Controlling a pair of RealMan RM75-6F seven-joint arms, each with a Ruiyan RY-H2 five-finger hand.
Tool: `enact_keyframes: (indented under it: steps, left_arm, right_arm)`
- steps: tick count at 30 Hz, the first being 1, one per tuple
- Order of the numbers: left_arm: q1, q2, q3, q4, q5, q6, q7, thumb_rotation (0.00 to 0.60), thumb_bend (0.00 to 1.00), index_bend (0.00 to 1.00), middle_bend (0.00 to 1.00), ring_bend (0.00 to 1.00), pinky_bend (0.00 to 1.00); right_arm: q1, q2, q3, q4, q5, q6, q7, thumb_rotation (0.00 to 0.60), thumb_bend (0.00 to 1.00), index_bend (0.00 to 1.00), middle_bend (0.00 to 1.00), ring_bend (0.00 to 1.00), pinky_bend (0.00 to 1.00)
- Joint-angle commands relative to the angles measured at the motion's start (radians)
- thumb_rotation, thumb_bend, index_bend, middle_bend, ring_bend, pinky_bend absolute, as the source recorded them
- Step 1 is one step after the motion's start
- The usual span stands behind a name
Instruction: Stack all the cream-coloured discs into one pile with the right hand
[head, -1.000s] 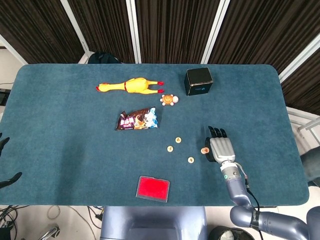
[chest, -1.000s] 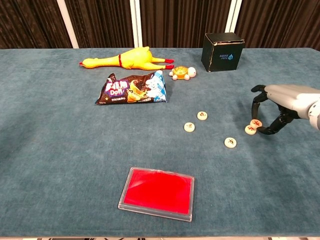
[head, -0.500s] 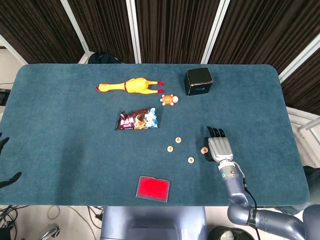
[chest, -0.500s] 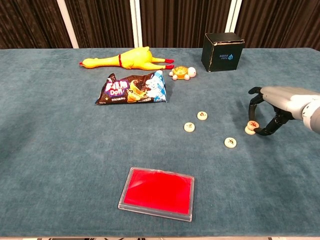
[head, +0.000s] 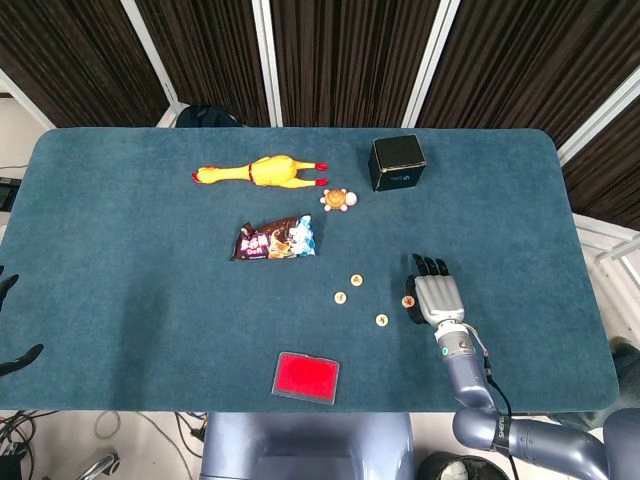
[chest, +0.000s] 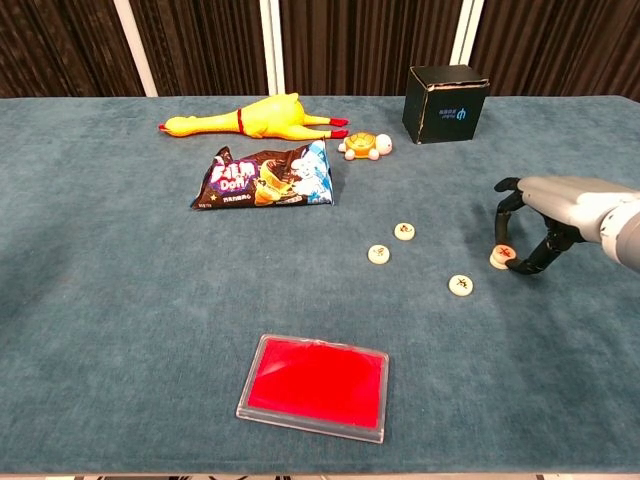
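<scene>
Several cream discs with red or black marks lie on the blue table. Three are loose: one disc (chest: 404, 231), a second disc (chest: 378, 254) and a third disc (chest: 459, 285); the head view shows them as disc (head: 356, 280), disc (head: 340, 297) and disc (head: 381, 320). A further disc (chest: 500, 257) (head: 408, 300) sits low at the table between the thumb and a finger of my right hand (chest: 545, 215) (head: 436, 296), which pinches it. Only dark fingertips of my left hand (head: 14, 360) show at the left edge, spread apart and holding nothing.
A red flat case (chest: 314, 386) lies near the front edge. A snack bag (chest: 264, 178), a yellow rubber chicken (chest: 252, 116), a small toy turtle (chest: 364, 145) and a black box (chest: 446, 103) occupy the back half.
My right hand has shifted slightly left and its fingers have drawn in around the nearest disc, which slid a little left. The other discs have not moved.
</scene>
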Motion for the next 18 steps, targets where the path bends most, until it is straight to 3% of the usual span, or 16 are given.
enact_keyframes:
  steps: [1, 18]
  left_arm:
    - [0.000, 0.000, 0.000, 0.001, 0.000, 0.000, 0.000, 0.600, 0.10, 0.12, 0.00, 0.00, 0.03]
    - [-0.001, 0.000, 0.001, 0.001, 0.000, -0.002, 0.004, 0.600, 0.10, 0.12, 0.00, 0.00, 0.03]
  right_arm:
    - [0.001, 0.001, 0.000, 0.001, 0.001, 0.000, -0.003, 0.600, 0.41, 0.52, 0.00, 0.00, 0.00]
    - [0.010, 0.007, -0.002, -0.010, 0.012, -0.007, -0.018, 0.600, 0.41, 0.49, 0.00, 0.00, 0.00]
